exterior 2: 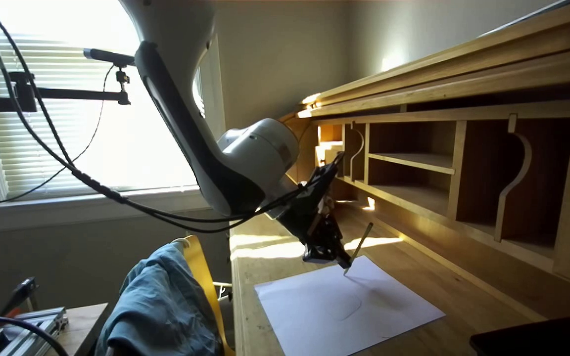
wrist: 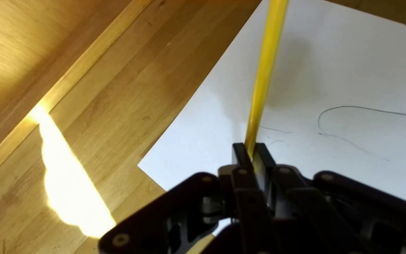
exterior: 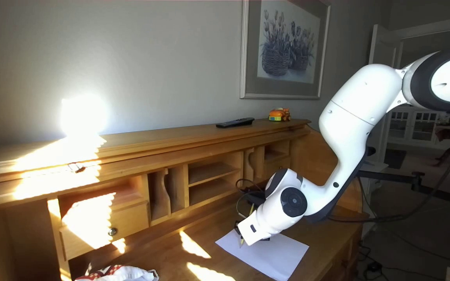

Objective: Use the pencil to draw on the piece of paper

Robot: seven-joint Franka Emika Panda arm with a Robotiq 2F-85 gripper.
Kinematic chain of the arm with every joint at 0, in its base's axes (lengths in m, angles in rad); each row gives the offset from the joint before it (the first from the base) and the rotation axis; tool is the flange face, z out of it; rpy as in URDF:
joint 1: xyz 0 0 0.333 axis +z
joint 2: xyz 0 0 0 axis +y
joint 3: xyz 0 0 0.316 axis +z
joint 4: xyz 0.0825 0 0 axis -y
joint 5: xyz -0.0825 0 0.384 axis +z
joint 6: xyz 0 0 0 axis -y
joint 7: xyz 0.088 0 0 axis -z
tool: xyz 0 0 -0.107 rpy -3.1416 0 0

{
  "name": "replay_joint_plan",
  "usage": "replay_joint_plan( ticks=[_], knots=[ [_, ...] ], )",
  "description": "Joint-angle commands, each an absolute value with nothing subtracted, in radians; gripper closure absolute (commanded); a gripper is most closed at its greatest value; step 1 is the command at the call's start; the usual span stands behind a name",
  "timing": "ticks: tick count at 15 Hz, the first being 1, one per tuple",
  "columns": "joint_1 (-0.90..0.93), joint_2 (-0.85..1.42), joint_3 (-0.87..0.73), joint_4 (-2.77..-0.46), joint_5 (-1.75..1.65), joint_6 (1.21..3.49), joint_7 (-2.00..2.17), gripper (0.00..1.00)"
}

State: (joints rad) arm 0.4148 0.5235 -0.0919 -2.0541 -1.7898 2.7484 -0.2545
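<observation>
Gripper (wrist: 250,151) pinched narrow round yellow pencil (wrist: 268,60). Pencil leans, tip down at paper (exterior 2: 309,306); can't tell from here if it touches. Paper flat on wooden desk (wrist: 125,106), few thin dark curves (wrist: 351,106) on it. Black remote (exterior: 235,123), orange toy (exterior: 277,115) up atop desk.

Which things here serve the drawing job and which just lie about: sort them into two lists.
For the job:
pencil, slanting up from between the fingertips
gripper, shut on the pencil
paper, already drawn on

Just lying about:
remote control
orange toy
blue cloth
red-patterned cloth, partly out of frame
</observation>
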Motion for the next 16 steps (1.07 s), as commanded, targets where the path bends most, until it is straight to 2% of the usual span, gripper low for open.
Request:
replay_joint_plan(
  ticks=[1,2,6,16],
  knots=[
    [0.414,0.5,-0.091,-2.097,-1.812,2.755,-0.221,0.98],
    [0.319,0.486,0.009,-2.115,-1.816,2.716,-0.242,0.98],
    [0.249,0.458,0.073,-2.162,-1.8,2.714,-0.234,0.98],
    [0.165,0.41,0.116,-2.236,-1.795,2.705,-0.24,0.98]
  ],
)
